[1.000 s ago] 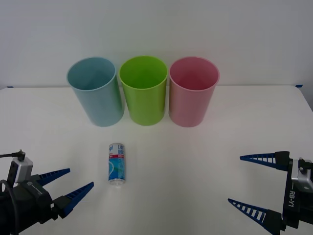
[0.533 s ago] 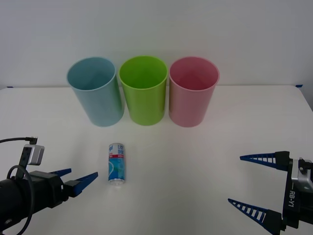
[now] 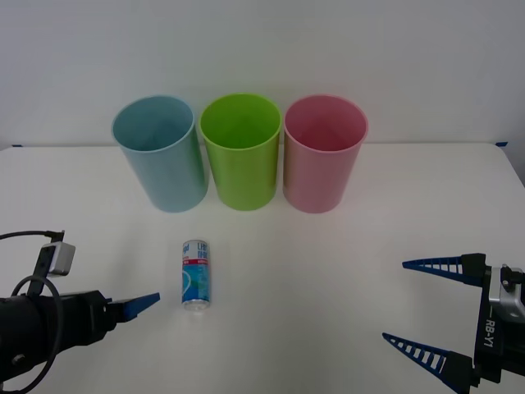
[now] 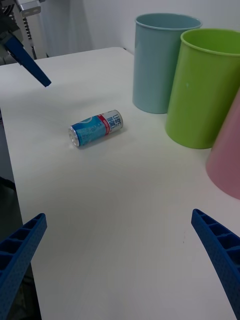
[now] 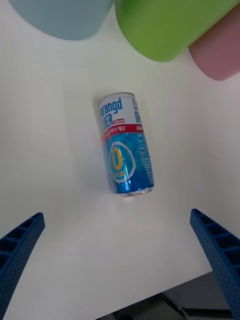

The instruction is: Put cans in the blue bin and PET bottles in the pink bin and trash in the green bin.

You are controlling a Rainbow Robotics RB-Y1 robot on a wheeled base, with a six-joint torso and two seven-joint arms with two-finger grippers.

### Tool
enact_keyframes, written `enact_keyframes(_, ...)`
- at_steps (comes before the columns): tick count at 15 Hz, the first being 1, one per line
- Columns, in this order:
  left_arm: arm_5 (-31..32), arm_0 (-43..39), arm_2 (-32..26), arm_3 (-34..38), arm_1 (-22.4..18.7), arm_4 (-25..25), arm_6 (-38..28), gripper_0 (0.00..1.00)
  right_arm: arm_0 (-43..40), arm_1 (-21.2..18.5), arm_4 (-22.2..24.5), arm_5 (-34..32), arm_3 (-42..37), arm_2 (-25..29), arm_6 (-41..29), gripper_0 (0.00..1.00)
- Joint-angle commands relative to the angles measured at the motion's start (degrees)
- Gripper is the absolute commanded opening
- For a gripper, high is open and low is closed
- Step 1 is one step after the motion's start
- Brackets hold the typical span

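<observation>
Approach to the can: left gripper point(image 3: 135, 303) is hanging wide open and empty beside it.
Drink can point(image 3: 196, 273) is lying on its side on the bench point(image 3: 328, 263), in front of the blue bin point(image 3: 161, 153) and green bin point(image 3: 241, 149); pink bin point(image 3: 323, 153) is standing rightmost. Right gripper point(image 3: 426, 309) is waiting open, holding nothing. Advised: fingers point(image 5: 20, 245) should be straddling the can's round flanks at mid-body, closing gently so it is not rolling away.

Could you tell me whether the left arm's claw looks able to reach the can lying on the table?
Probably yes. The left claw is open, close beside the can, with bare table between them and the bins standing farther back.
</observation>
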State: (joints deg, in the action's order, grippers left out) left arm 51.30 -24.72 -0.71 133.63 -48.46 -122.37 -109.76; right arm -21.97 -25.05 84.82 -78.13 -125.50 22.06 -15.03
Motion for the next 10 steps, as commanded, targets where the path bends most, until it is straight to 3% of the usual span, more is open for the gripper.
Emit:
enact_keyframes(1, 4.24, -3.41, -1.84, 3.04, 1.7, -1.99, -1.42, 1.0, 0.0, 0.0, 0.0, 0.0, -0.01, 0.0, 0.0, 1.0)
enact_keyframes(3, 10.66, -4.9, -5.53, 6.91, 4.69, -2.87, -5.64, 1.0, 0.0, 0.0, 0.0, 0.0, -0.01, 0.0, 0.0, 1.0)
enact_keyframes(5, 13.03, -2.88, -5.97, 7.08, 5.31, -3.05, -6.43, 1.0, 0.0, 0.0, 0.0, 0.0, -0.01, 0.0, 0.0, 1.0)
enact_keyframes(10, 19.71, 10.57, -0.61, 1.37, 5.22, -4.1, -6.61, 1.0, 0.0, 0.0, 0.0, 0.0, -0.01, 0.0, 0.0, 1.0)
